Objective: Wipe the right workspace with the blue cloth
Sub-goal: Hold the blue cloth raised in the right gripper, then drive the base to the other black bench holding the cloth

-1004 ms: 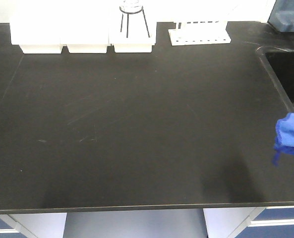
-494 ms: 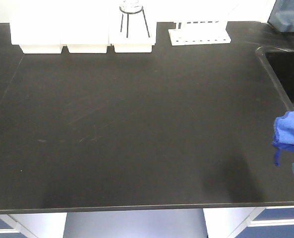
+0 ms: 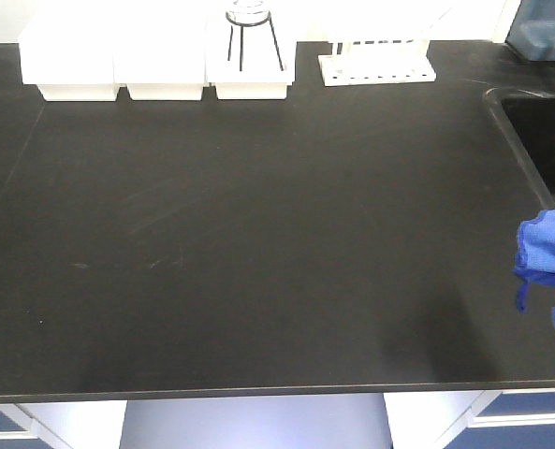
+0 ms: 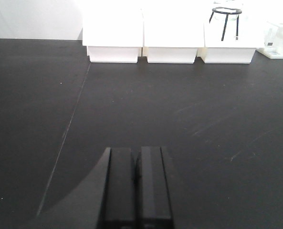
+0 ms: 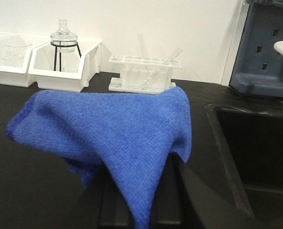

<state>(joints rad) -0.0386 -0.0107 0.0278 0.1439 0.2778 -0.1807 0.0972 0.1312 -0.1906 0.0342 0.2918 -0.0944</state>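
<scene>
The blue cloth hangs at the right edge of the front view, above the black bench top near the sink. In the right wrist view my right gripper is shut on the blue cloth, which drapes forward over its fingers and hides the tips. My left gripper is shut and empty, its two black fingers pressed together over the bench top. It does not show in the front view.
White bins line the back edge, one holding a tripod stand with a glass flask. A white test tube rack stands to their right. A black sink lies at the right, with a blue-grey box behind it.
The blue cloth shifted slightly up and left between one second ago and half a second ago, then stayed still. The left arm shows no change.
</scene>
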